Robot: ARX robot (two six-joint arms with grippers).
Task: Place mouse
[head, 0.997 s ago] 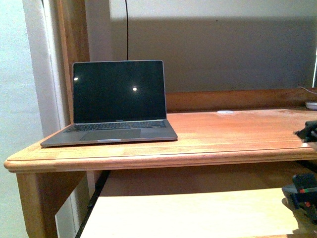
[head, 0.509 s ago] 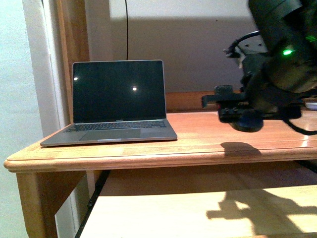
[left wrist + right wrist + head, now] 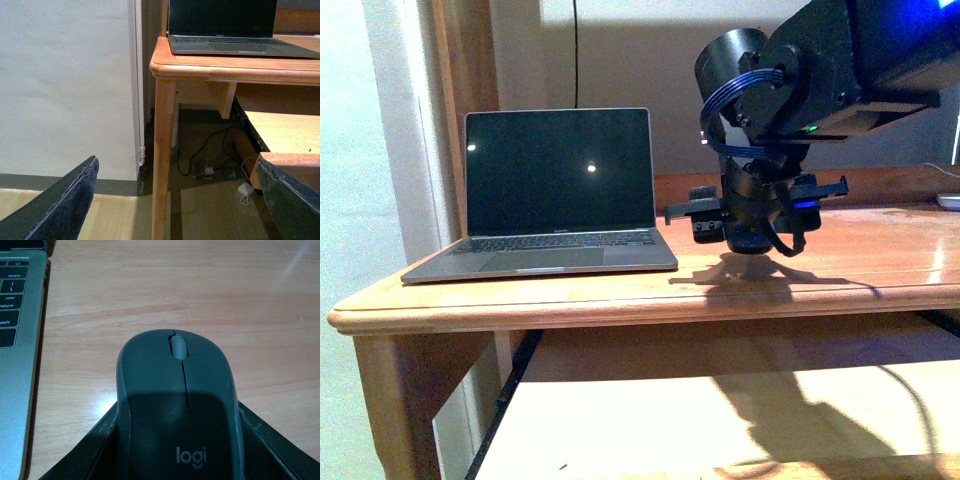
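I see my left claw [image 3: 176, 165] gaping empty, low, facing the bench [image 3: 620, 300] leg, laptop [image 3: 560, 190] open on the bench's left, mouse [image 3: 177, 405] just right of it, pinched in my right claw [image 3: 180, 445], low over the wood

A grey laptop [image 3: 555, 195] is sitting open at the left end of the wooden desk's tabletop [image 3: 880, 270]. Its front is lying close to the tabletop's front edge, and its dark screen is catching two small spots of light. A thin black cable [image 3: 575, 50] is hanging down the wall behind the screen. At the far right edge a small white object [image 3: 949, 201] is peeking in, too cut off to identify. Under the tabletop a pale lower shelf [image 3: 700, 420] is stretching across. Down on the floor behind the left front desk leg [image 3: 164, 150], loose cords [image 3: 199, 151] are trailing toward a small white adapter [image 3: 245, 190].
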